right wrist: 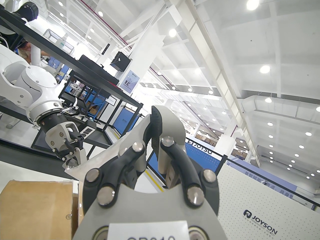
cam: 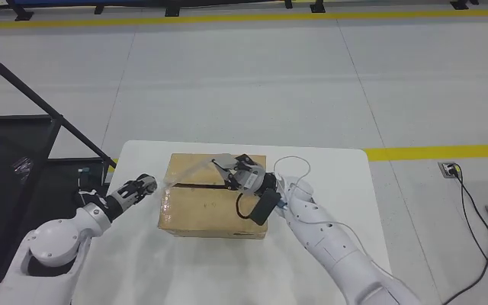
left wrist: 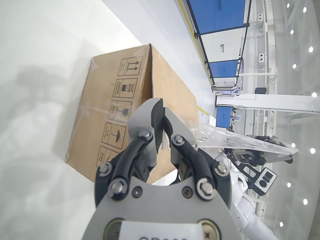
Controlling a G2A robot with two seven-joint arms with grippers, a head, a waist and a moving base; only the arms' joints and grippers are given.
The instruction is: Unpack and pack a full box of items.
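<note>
Above table (cam: 335, 171), right hand (right wrist: 155, 128) pinches tape (left wrist: 250, 142) shut

Cardboard box (left wrist: 95, 116) side panel, column of printed handling pictograms, paired up-arrows (left wrist: 132, 66), wine glass (left wrist: 124, 111), umbrella (left wrist: 115, 134), adjoining captions too small to read.

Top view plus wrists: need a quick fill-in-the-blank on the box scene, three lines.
1. The cardboard box stands on the white ___.
2. The right gripper is shut on a clear strip of packing ___.
3. The left gripper is beside the box, shut and holding ___.
Missing words: table; tape; nothing.
</note>
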